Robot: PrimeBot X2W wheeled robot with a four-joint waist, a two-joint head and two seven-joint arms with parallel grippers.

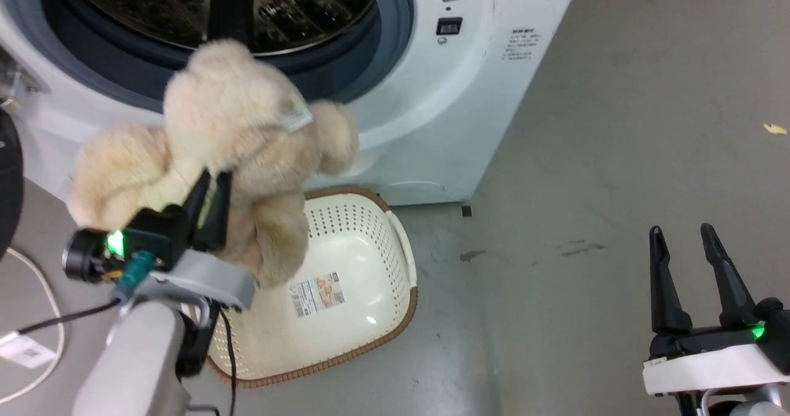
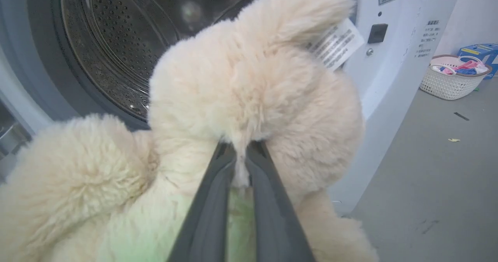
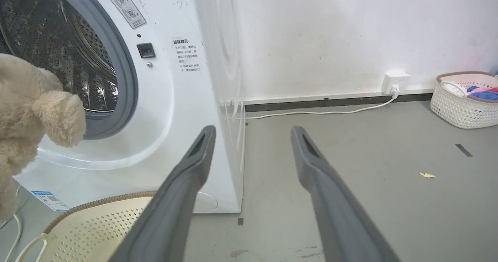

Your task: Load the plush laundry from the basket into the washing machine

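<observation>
The fluffy beige plush laundry (image 1: 234,132) hangs in the air in front of the washing machine's (image 1: 469,113) open drum (image 1: 216,2), above the basket. My left gripper (image 1: 210,184) is shut on its fur from below; in the left wrist view the fingers (image 2: 218,184) pinch a tuft of the plush laundry (image 2: 241,95), and its white tag (image 2: 336,44) sticks out. The cream basket (image 1: 382,317) sits on the floor before the washing machine, with just a label sticker inside. My right gripper (image 1: 682,234) stands open at the lower right, holding nothing.
A white cable (image 1: 43,317) lies on the floor at the left. The black-rimmed door edge (image 1: 9,187) shows at the far left. Another white basket (image 3: 463,98) with coloured clothes stands by the wall, near a wall socket and cord (image 3: 395,83). Grey floor stretches to the right.
</observation>
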